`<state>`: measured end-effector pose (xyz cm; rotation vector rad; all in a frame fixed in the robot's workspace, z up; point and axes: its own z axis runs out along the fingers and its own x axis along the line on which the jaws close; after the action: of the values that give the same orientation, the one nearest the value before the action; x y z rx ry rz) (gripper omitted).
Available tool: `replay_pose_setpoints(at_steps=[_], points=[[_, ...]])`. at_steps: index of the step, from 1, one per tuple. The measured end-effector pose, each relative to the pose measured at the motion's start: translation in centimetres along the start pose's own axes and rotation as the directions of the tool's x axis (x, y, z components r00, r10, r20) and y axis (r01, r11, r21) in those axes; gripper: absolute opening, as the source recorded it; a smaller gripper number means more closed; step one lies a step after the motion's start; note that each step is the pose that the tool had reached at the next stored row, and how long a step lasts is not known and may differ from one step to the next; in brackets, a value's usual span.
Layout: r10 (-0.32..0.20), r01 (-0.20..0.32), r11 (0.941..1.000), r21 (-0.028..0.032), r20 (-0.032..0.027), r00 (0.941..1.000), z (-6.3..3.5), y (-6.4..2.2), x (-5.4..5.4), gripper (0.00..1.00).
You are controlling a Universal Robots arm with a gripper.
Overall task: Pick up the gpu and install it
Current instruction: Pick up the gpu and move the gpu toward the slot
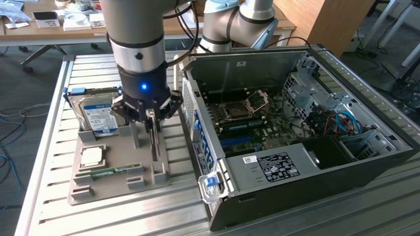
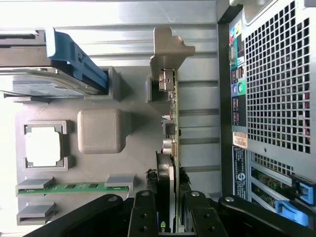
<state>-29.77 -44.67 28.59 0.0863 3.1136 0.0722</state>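
Gripping gpu (image 2: pixel 173 113) w/ pincer (image 2: pixel 169 197), just above tray (image 1: pixel 118 147) slot

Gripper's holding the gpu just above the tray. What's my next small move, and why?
Probably lift straight up: the gripper looks closed on the gpu, which hangs on edge just above the grey tray, close beside the computer case.

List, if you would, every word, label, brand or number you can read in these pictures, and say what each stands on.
No text here can be read outright.
Blue-and-white label on the hard drive: print too small to read.
Black-and-white label on the power supply: too small to read.
White sticker on the case wall: unreadable.
Dark sticker on the case's rear panel: unreadable.
gpu: no legible print.
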Motion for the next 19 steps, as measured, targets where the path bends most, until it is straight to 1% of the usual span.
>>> replay_pose_setpoints(at_steps=[9, 10, 13, 16, 19], points=[[0.000, 0.000, 1.0000, -0.0001, 0.0001, 1.0000, -3.09, 0.15, -0.1, 0.27], [0.000, 0.000, 1.0000, -0.0001, 0.0000, 1.0000, -4.15, 0.19, -0.1, 0.27], [0.000, 0.000, 1.0000, 0.0000, 0.0000, 1.0000, -5.19, 0.25, -0.1, 0.27], [0.000, 0.000, 1.0000, 0.0000, 0.0000, 1.0000, -5.89, 0.28, -0.1, 0.27], [0.000, 0.000, 1.0000, -0.0001, 0.0001, 1.0000, -6.26, 0.30, -0.2, 0.27]])
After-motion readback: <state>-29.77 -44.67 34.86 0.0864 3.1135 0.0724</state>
